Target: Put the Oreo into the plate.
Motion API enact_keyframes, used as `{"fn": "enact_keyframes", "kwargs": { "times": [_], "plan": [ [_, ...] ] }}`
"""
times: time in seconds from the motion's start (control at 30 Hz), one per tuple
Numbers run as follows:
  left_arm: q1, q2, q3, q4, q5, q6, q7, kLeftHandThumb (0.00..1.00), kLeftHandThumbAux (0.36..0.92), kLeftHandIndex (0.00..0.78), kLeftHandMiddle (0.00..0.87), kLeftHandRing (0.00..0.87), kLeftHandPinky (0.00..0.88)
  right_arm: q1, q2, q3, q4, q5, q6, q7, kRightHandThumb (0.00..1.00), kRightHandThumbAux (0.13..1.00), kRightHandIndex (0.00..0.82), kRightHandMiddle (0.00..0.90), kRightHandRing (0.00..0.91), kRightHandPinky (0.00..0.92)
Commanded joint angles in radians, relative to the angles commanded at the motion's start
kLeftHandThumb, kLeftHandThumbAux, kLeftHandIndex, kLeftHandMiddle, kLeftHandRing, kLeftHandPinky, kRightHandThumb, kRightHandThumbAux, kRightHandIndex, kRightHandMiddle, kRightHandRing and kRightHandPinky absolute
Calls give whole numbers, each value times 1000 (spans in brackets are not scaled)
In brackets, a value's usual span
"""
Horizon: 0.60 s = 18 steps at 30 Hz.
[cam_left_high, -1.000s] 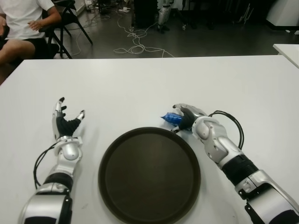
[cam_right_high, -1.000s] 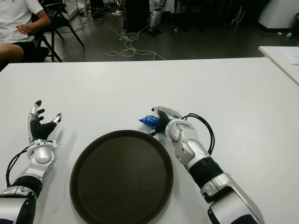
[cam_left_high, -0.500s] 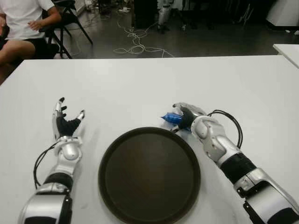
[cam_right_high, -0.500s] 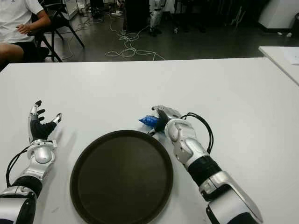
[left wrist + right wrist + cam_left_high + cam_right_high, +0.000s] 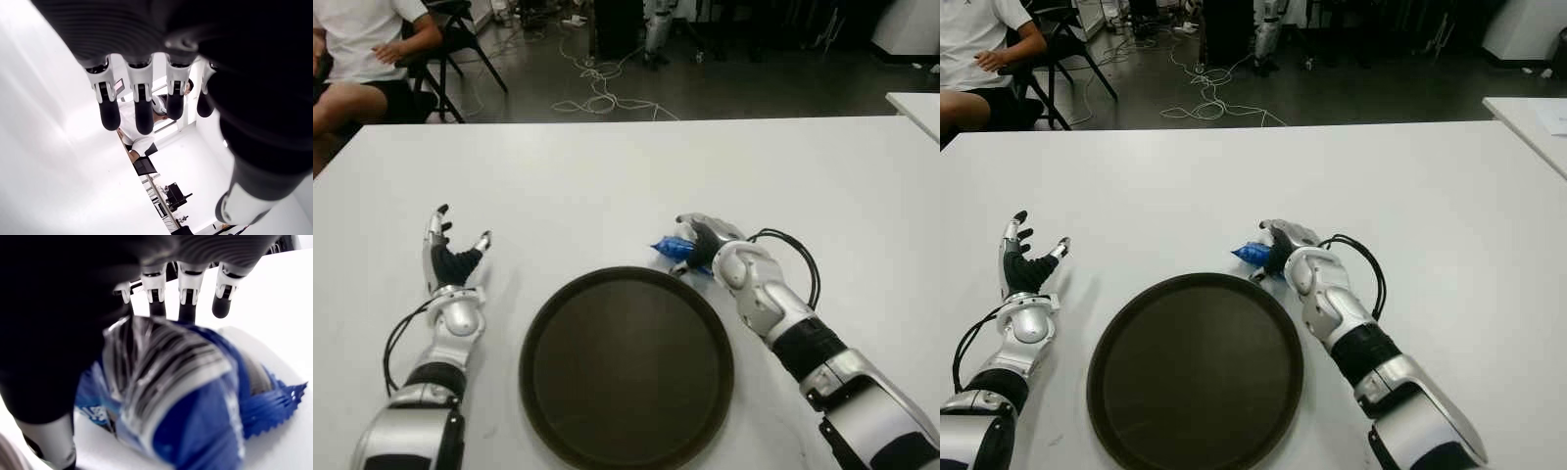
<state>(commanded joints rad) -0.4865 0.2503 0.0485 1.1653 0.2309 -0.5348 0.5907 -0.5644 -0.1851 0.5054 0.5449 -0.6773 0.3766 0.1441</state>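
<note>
Right hand point(image 5: 697, 243) hides most (blue) Oreo point(image 5: 671, 248).

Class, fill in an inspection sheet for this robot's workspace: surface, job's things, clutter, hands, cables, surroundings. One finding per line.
Surface: white table, bare apart from the items below.
Job's things: blue Oreo packet just beyond the far right rim of the round dark plate; the plate holds nothing.
Clutter: nothing seen.
Hands: right hand is over the packet, fingers curled around it in the right wrist view; whether it is lifted cannot be told. Left hand shows left of the plate, fingers spread, holding nothing.
Cables: black cable loops off the right forearm; another runs by the left forearm; loose cables lie on the floor.
Surroundings: seated person at far left, a chair beside them, second white table at right.
</note>
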Motion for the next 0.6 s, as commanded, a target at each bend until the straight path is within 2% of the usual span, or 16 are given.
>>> {"fn": "enact_keyframes", "kwargs": {
  "times": [0.07, 0.6],
  "plan": [
    [0, 0, 0, 1, 0, -1, 1, 264, 767, 105, 113, 142, 213, 0, -1, 0, 1, 0, -3, -5, 0, 777, 44, 113, 106, 16],
    [-1, -4, 8, 4, -10, -14, -1, 293, 769, 118, 119, 146, 208, -22, -11, 23, 48, -14, -9, -1, 0, 765, 72, 131, 135, 47]
  ]
}}
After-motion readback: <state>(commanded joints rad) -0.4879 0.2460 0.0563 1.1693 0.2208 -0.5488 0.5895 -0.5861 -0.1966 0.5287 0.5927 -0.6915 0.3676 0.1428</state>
